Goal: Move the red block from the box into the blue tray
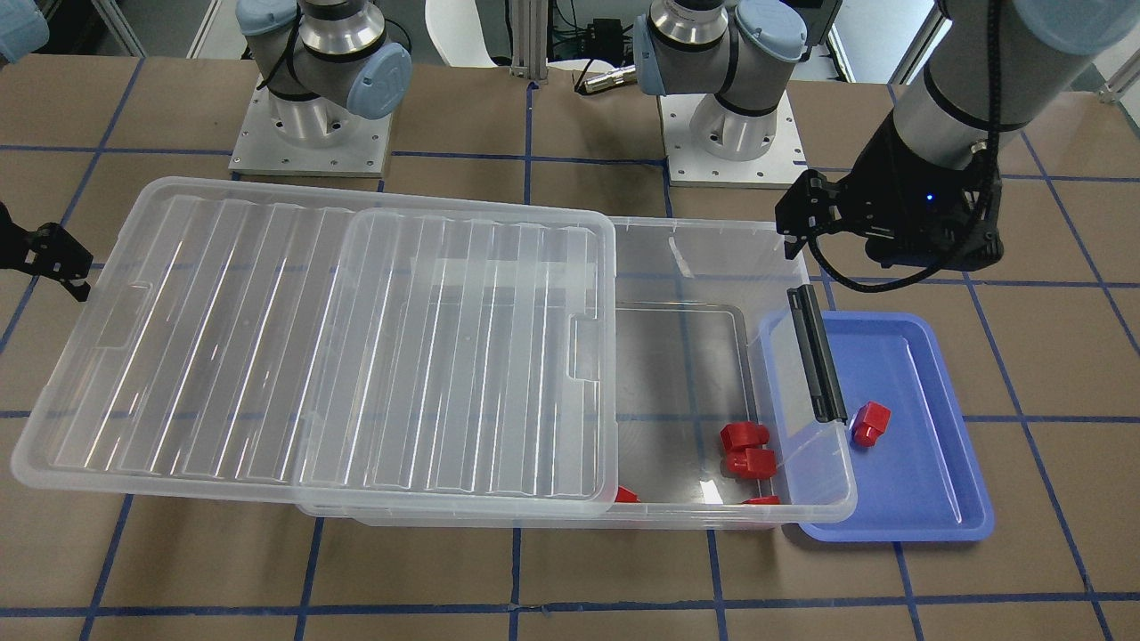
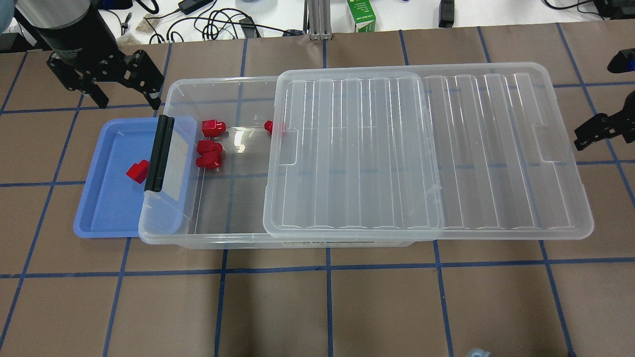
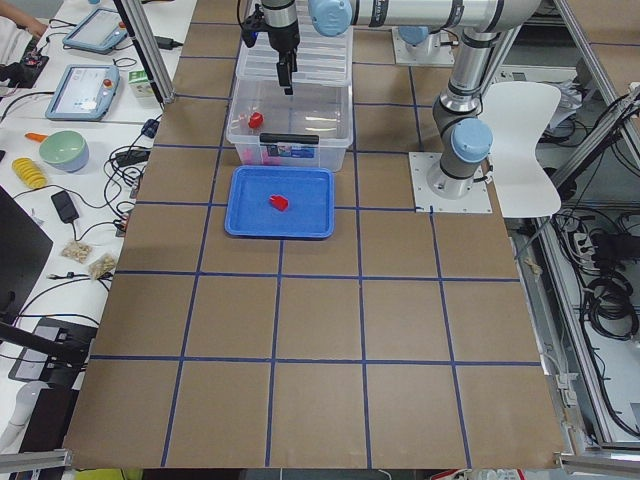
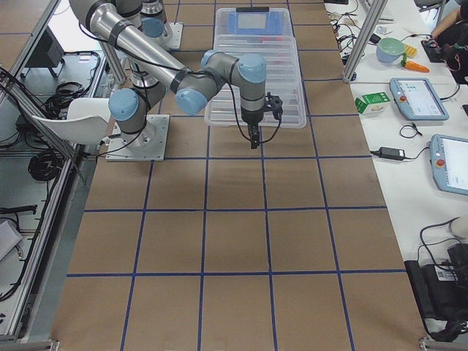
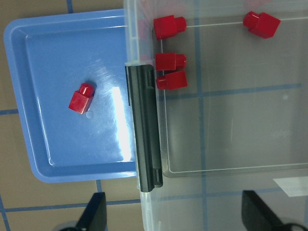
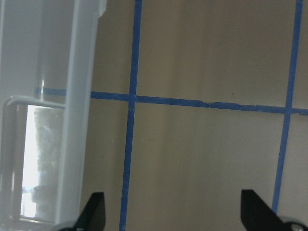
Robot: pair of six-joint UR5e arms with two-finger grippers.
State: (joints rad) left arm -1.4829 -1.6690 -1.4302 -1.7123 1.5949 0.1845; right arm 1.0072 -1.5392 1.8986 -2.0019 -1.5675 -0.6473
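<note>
One red block point(image 2: 138, 171) lies in the blue tray point(image 2: 109, 208), close to the box's black latch bar point(image 2: 159, 153); it also shows in the left wrist view point(image 5: 82, 97). The tray sits against the latch end of the clear box point(image 2: 223, 240). Several more red blocks point(image 2: 209, 147) lie inside the box near that end. The ribbed lid point(image 2: 426, 148) is slid aside, covers the box's other part and overhangs it. My left gripper point(image 2: 126, 101) is open and empty, above the tray's far edge and the box corner. My right gripper point(image 6: 173, 216) is open and empty beside the lid's far end.
The two arm bases point(image 1: 312, 133) stand behind the box. A green carton point(image 2: 361, 15) and cables lie at the table's far edge. A white chair point(image 3: 520, 130) stands beside the robot.
</note>
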